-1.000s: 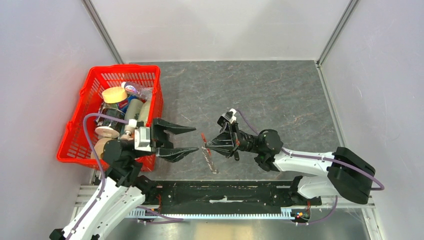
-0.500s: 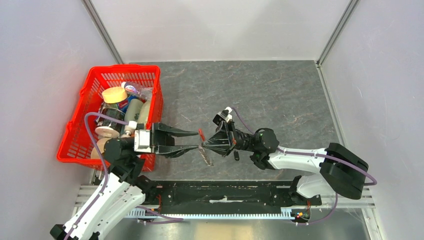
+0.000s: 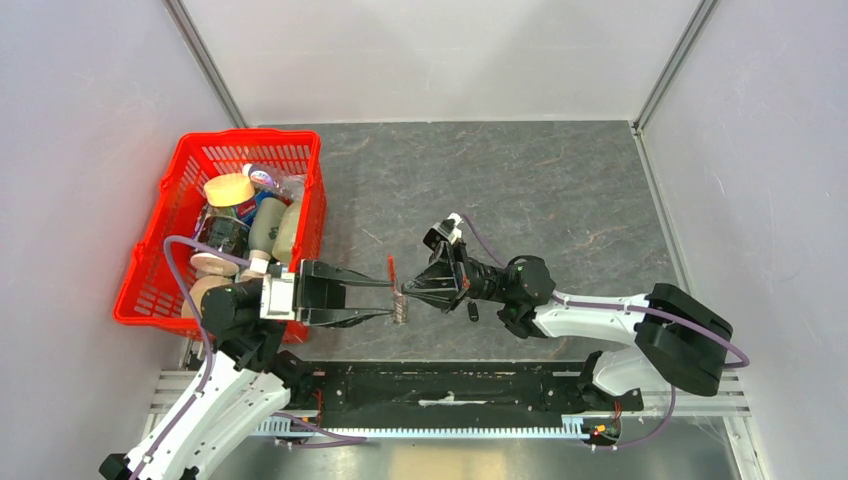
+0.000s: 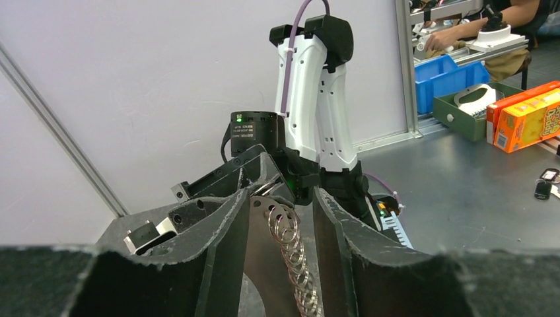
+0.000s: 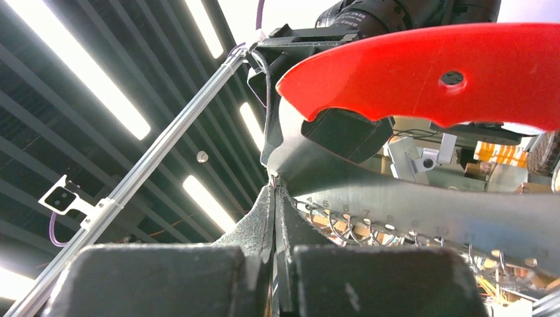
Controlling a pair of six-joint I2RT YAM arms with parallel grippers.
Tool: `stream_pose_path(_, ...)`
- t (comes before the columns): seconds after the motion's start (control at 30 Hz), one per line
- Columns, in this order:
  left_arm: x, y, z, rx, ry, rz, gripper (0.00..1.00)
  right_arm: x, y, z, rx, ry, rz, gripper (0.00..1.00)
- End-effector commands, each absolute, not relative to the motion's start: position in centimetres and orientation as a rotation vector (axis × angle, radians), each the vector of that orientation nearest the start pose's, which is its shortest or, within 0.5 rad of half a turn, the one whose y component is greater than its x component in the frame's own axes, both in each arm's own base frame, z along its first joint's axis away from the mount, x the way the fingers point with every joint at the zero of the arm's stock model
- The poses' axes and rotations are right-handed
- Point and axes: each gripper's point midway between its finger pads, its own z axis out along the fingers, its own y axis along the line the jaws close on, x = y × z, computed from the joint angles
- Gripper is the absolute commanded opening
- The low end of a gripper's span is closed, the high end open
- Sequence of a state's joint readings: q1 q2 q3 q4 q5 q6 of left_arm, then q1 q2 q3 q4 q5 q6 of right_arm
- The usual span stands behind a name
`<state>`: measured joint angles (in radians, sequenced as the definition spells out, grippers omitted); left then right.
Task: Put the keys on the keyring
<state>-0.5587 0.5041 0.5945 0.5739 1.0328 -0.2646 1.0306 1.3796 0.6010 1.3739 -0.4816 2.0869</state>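
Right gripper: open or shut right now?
Shut: the right gripper pinches the keyring by its grey plate, with no gap showing in its wrist view.

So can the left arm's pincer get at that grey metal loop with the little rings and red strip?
Probably yes. The left pincer has a finger on each side of the grey ringed metal loop, held by the right pincer. Nothing blocks it.
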Motion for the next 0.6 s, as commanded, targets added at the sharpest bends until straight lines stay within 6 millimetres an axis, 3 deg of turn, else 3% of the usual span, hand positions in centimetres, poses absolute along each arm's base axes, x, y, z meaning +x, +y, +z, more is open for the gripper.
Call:
stream_pose_path(0.0, 6.3, -22.6, 39.2, 1.147, 0.681, -1.165, 0.48, 7.9, 35.0, 41.3, 0.236, 1.633, 3.094, 0.0)
stream_pose_path(0.57, 6.7, -22.2, 39.8, 1.119, 0.681, -1.105, 0.51, 7.7, 34.5, 40.3, 0.277, 1.651, 3.068, 0.0)
